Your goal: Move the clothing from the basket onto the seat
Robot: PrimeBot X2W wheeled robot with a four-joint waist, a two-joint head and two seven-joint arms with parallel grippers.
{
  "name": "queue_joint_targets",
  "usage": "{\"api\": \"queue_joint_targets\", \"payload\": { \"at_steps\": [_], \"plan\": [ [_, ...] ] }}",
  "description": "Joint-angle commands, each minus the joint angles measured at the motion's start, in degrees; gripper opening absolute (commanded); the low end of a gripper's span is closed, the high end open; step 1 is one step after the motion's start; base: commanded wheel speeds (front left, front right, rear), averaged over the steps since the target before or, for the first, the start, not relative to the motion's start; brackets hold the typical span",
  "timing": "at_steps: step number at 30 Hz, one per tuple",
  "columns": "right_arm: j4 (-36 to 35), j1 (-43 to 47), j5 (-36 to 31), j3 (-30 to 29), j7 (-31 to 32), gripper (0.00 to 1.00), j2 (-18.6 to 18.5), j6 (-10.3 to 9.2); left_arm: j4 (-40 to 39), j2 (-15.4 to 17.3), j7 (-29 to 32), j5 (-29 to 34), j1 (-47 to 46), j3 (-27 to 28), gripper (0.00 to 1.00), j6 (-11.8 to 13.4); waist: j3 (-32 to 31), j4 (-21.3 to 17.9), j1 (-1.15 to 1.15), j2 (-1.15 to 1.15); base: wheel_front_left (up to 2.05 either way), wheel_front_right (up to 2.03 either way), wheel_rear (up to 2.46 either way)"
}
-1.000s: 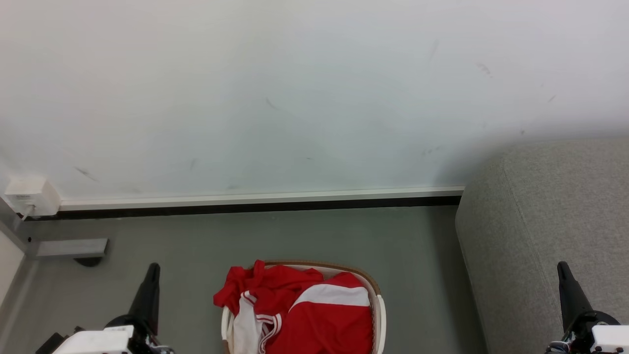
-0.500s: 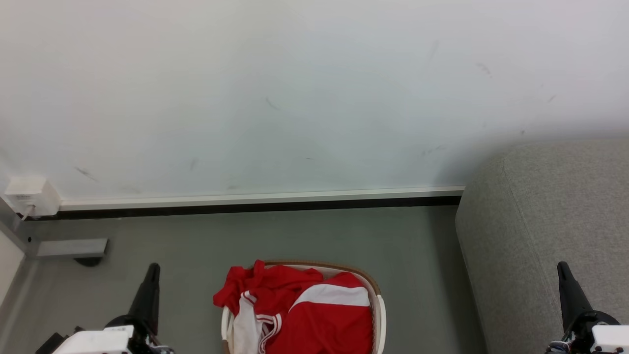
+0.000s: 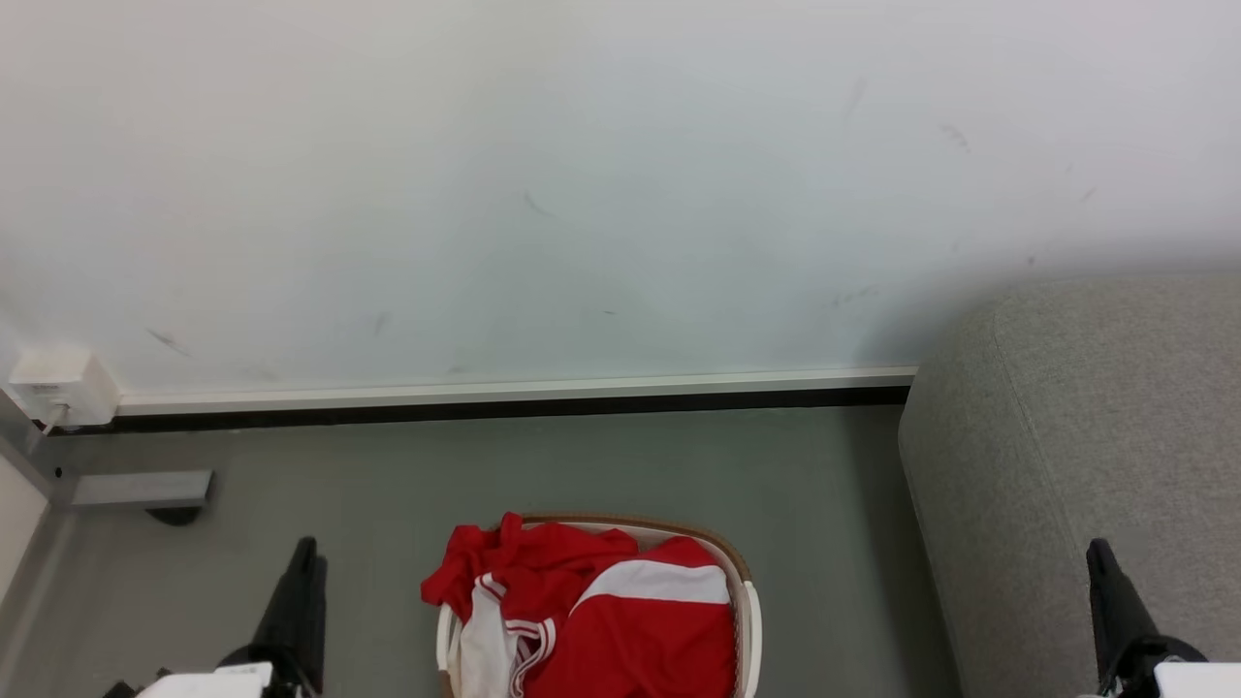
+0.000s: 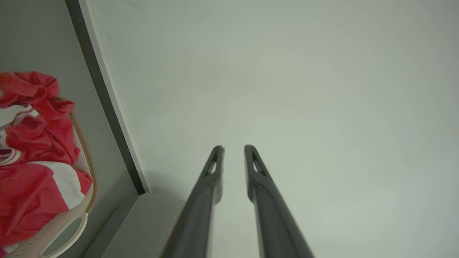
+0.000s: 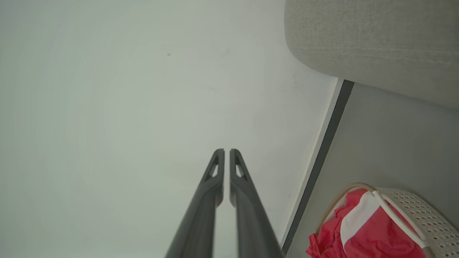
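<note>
Both empty: left gripper [image 4: 233,148] a little open, right gripper [image 5: 226,150] nearly closed | clothing [image 3: 582,601] lies in the basket [image 3: 747,591], seat [image 3: 1086,407] near on the right | step: just starting, I think | next: reach down, grab clothing.

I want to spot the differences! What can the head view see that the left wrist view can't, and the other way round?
Head view extras: the right gripper and a white box on the wall. Left wrist view extras: the left gripper from close up, its jaws a little apart. Shared: the left gripper, the red clothing in the basket, the grey floor and the white wall.
</note>
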Motion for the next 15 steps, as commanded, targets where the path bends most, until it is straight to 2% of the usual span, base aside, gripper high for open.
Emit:
{"api": "queue_joint_targets", "payload": {
  "at_steps": [1, 8, 15],
  "plan": [
    [0.02, 0.10, -0.07, 0.14, -0.22, 1.00, 0.01, -0.01, 0.00, -0.01, -0.23, 0.09, 0.08, -0.13, 1.00, 0.01, 0.01, 0.01, 0.00, 0.00, 0.00, 0.00, 0.00],
    [-0.70, 0.75, -2.67, 1.11, -2.32, 1.00, -0.06, -0.02, -0.11, 0.04, -2.32, 1.51, 0.32, -1.26, 1.00, -0.03, 0.03, 0.11, 0.00, 0.00, 0.00, 0.00, 0.00],
    [-2.26, 1.35, -10.17, 1.76, -4.22, 1.00, -0.13, -0.02, -0.32, 0.08, -4.22, 5.59, 0.53, -1.96, 1.00, -0.07, 0.06, 0.20, 0.00, 0.00, 0.00, 0.00, 0.00]
  ]
}}
